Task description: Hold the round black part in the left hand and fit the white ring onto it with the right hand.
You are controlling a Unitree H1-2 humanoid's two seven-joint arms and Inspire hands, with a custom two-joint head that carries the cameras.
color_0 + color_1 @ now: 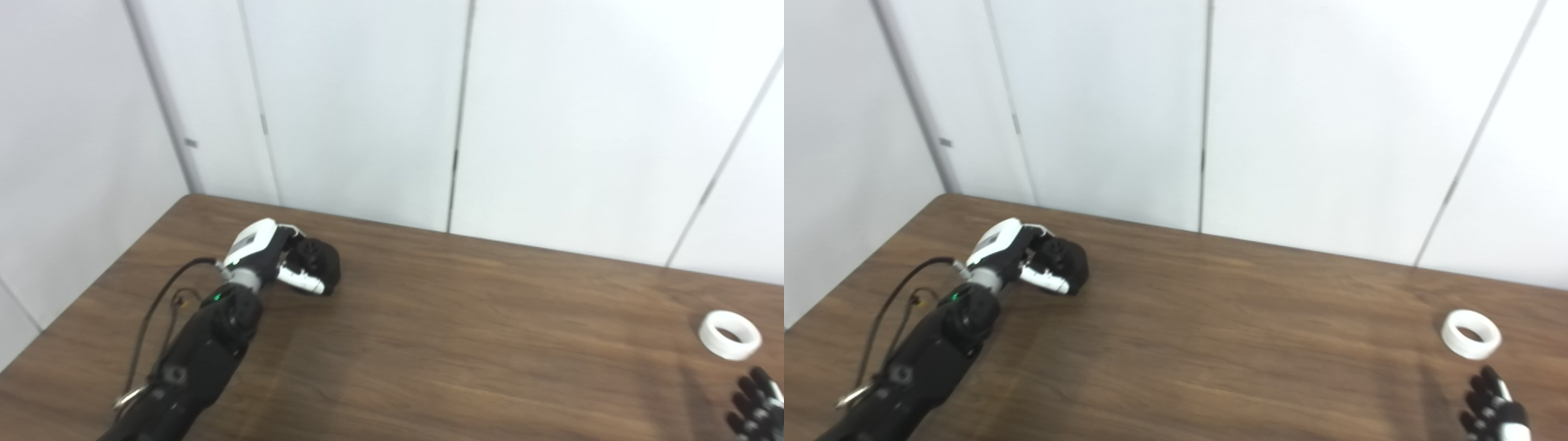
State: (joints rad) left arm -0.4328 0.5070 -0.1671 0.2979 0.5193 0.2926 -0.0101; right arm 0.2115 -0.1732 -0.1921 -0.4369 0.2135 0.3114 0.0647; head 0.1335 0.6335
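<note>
My left hand lies on the brown table at the far left, its fingers curled around the round black part, which rests on the tabletop. The white ring lies flat on the table at the far right, by itself. My right hand shows only at the bottom right corner, just below the ring and apart from it, with its fingers spread and nothing in them.
White wall panels stand right behind the table's back edge. A black cable runs along my left forearm. The table's left edge slants close beside that arm.
</note>
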